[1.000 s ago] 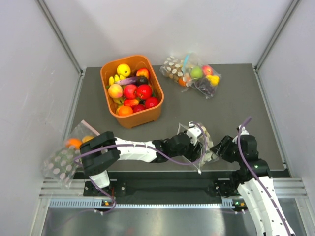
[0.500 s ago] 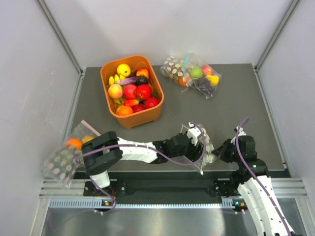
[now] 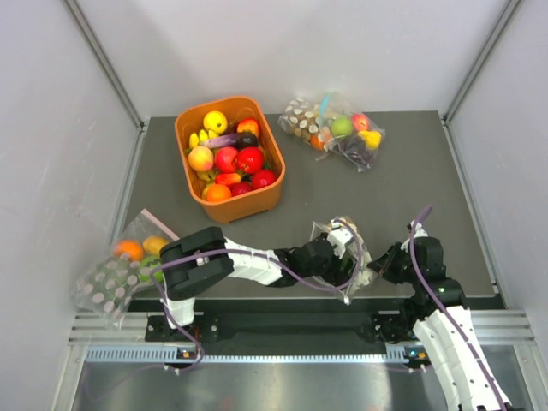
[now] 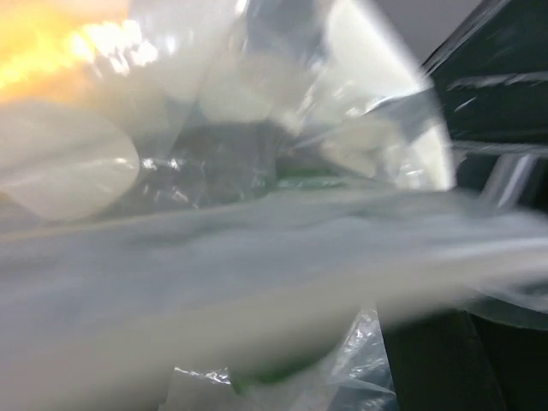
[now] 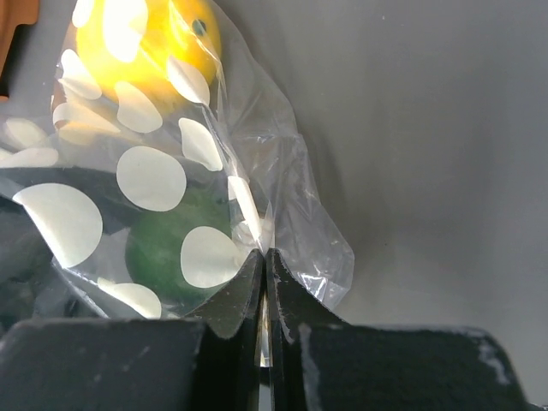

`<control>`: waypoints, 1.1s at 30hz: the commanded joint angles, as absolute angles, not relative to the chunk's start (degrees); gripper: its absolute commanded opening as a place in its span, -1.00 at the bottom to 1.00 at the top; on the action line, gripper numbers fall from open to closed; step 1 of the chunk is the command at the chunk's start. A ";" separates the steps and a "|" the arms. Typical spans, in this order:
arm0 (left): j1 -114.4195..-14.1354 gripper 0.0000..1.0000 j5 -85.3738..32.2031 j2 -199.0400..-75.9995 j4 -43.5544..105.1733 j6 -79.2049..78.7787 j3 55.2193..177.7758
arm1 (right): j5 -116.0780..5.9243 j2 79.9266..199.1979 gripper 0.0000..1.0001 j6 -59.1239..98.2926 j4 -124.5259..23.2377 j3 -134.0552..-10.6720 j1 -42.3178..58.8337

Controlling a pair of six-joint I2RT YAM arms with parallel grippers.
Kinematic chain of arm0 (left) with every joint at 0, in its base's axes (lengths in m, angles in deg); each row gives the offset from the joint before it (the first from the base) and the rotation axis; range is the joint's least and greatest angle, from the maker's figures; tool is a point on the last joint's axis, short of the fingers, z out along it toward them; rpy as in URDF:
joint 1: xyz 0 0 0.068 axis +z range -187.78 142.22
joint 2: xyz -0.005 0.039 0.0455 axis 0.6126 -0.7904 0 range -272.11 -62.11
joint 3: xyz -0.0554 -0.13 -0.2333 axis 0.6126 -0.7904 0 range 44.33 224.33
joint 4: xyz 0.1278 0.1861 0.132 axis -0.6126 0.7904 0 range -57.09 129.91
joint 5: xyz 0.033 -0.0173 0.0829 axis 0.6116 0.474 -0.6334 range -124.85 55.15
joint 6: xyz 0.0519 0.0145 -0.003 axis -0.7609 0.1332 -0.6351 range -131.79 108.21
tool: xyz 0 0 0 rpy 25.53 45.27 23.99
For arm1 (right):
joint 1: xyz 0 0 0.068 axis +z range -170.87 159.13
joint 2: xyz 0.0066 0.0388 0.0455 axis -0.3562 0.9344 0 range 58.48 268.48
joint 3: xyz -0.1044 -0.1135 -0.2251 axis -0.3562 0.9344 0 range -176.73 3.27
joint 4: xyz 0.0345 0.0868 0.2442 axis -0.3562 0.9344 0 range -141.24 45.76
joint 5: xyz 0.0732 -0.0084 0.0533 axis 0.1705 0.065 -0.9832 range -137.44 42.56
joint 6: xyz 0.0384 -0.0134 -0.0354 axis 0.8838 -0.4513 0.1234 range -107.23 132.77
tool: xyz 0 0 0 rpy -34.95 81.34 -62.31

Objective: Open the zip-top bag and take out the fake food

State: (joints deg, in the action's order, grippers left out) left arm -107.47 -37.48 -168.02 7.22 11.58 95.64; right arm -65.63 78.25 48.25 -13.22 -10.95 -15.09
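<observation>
We had the right fingers [image 5: 287,300] clenched on the clear white-dotted zip-top bag [image 5: 154,180]; left fingers [image 3: 342,248], we couldn't tell. Such a thin pinch could slip under pull.

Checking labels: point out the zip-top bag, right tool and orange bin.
zip-top bag [image 5: 152,178]: right wrist view, white dot.
right tool [image 5: 264,261]: right wrist view, between fingertips.
orange bin [image 3: 250,202]: top view, near wall.

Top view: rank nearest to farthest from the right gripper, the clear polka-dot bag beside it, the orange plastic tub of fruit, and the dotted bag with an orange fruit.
1. Clear polka-dot zip-top bag, pinched in the right gripper.
2. Orange plastic tub, back and to the left.
3. Dotted bag with the orange fruit, at the far left edge.
</observation>
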 commanded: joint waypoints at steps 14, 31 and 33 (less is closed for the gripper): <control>-107.65 -0.50 -38.63 -164.34 11.38 8.69 94.79 | -65.37 76.77 -1.00 49.51 -16.78 -10.88 -15.07; -107.30 -0.48 -45.30 -142.45 20.41 10.35 92.05 | -65.10 75.62 -1.00 50.21 -17.67 -10.53 -15.07; -107.12 -0.48 -45.92 -139.38 22.18 10.71 91.97 | -65.10 75.53 -1.00 50.21 -17.49 -10.53 -15.07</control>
